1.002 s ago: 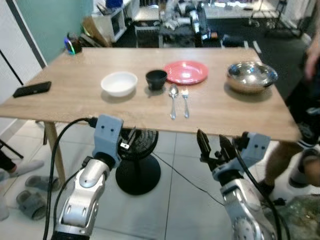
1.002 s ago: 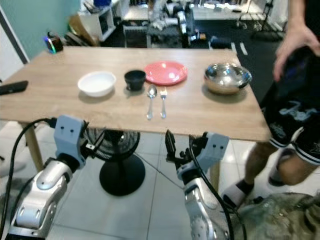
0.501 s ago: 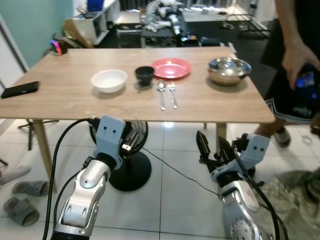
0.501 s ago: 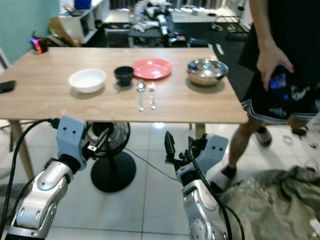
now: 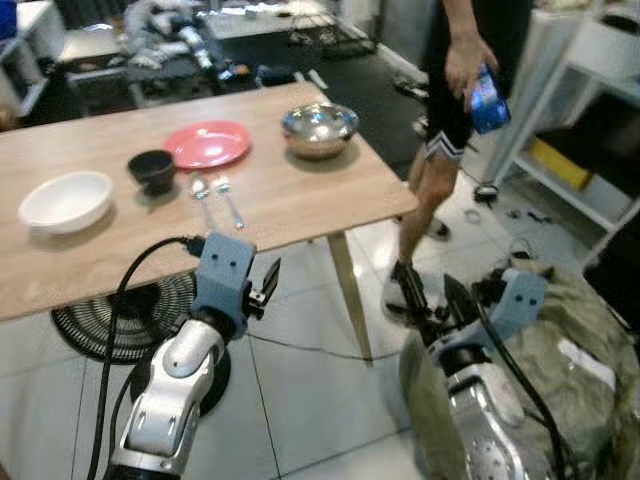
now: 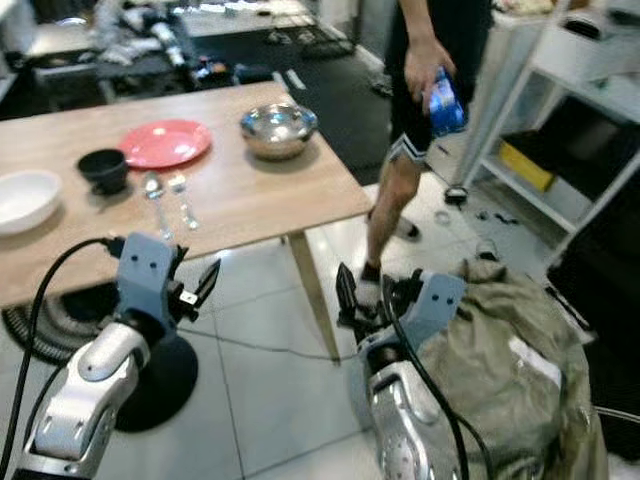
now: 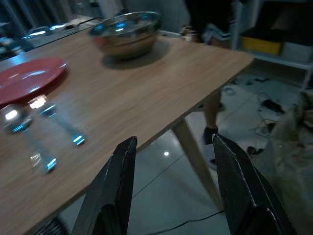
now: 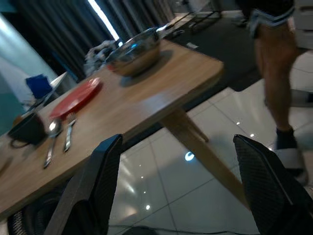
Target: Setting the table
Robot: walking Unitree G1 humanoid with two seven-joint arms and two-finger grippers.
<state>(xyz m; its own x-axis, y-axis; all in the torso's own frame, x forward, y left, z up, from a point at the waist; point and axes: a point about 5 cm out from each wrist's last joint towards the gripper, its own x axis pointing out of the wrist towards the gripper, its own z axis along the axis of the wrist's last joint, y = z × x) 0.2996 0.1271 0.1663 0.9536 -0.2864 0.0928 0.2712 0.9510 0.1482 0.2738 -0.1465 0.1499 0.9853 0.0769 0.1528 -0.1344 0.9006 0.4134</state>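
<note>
The wooden table (image 5: 290,205) stands to my front left. On it lie a white bowl (image 5: 65,200), a black cup (image 5: 153,168), a red plate (image 5: 207,144), a steel bowl (image 5: 320,128), and a spoon (image 5: 198,190) beside a fork (image 5: 228,198). My left gripper (image 5: 262,285) hangs open below the table's near edge, holding nothing; the left wrist view looks between its fingers (image 7: 115,191) at the floor and a table leg. My right gripper (image 5: 430,298) is open and empty over the floor near the table's corner leg.
A person (image 5: 460,60) stands beyond the table's right end, holding a phone with a blue lit screen. An olive cloth heap (image 5: 585,380) lies on the floor at right, by white shelves (image 5: 590,120). A fan base (image 5: 95,320) sits under the table.
The camera has swung to the right, so the table now lies to my left. The person has stepped further away with the phone held low by the thigh. Both grippers stay open.
</note>
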